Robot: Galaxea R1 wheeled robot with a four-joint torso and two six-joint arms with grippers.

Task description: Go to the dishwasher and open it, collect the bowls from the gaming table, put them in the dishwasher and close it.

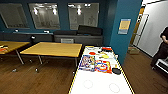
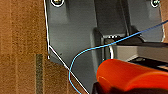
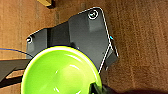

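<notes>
The gaming table (image 1: 100, 82) stretches ahead of me, white-topped with a yellowish edge and colourful game sheets (image 1: 95, 63) at its middle. A black bowl (image 1: 116, 71) sits by its right edge, and a red item (image 1: 107, 49) lies at the far end. A lime green bowl (image 3: 60, 72) hangs over the wooden floor in the right wrist view, with my right gripper (image 3: 96, 88) shut on its rim. An orange-red bowl (image 2: 130, 75) shows side-on in the left wrist view, held above the floor by my left gripper (image 2: 100, 88). The dishwasher is out of view.
Two yellow wooden tables (image 1: 53, 49) (image 1: 10, 45) stand to the left, with a dark sofa (image 1: 77, 36) behind them. A teal wall pillar (image 1: 125, 30) rises by the table's far right. A person (image 1: 162, 47) stands at the right edge. The floor is brown wood (image 1: 45, 77).
</notes>
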